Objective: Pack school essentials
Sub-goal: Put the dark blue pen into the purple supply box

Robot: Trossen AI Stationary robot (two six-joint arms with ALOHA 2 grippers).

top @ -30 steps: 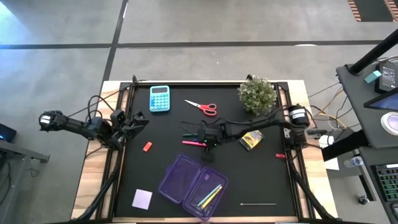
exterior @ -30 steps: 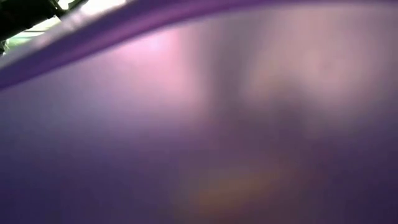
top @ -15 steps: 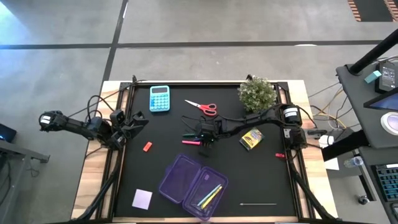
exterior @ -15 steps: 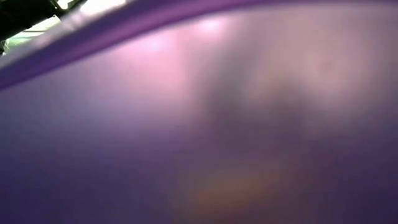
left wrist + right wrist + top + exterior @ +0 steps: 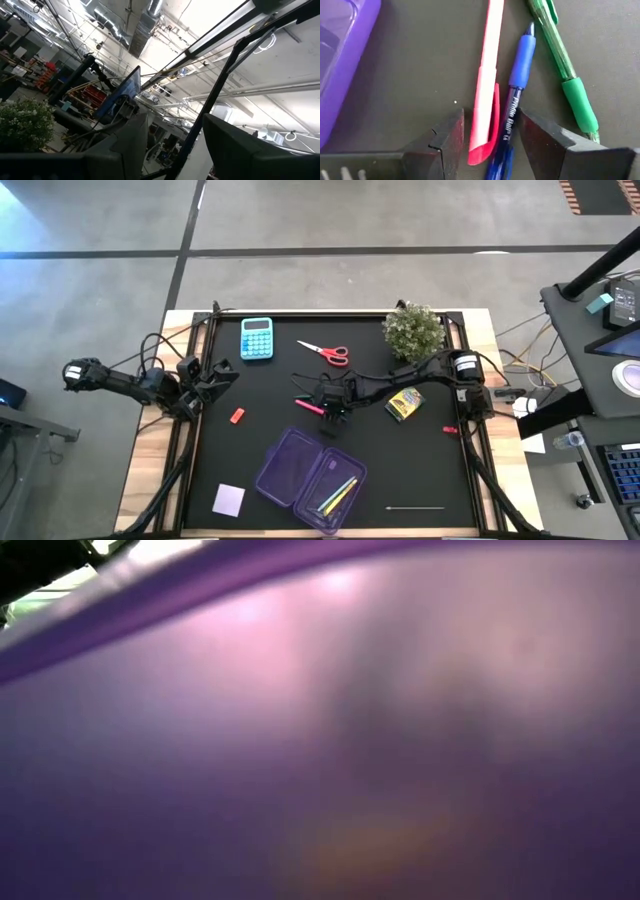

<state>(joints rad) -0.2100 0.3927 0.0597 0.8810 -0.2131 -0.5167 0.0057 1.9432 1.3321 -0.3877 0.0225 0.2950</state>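
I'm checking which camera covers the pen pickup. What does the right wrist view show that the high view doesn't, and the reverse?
Only the right wrist view shows the right gripper open, its fingers straddling the pink pen and blue pen, with the green pen lying just outside them.

Only the high view shows the calculator, scissors, potted plant, crayon box, note pad and the left gripper parked at the table's left edge.

Both show the purple case and the pens on the black mat.
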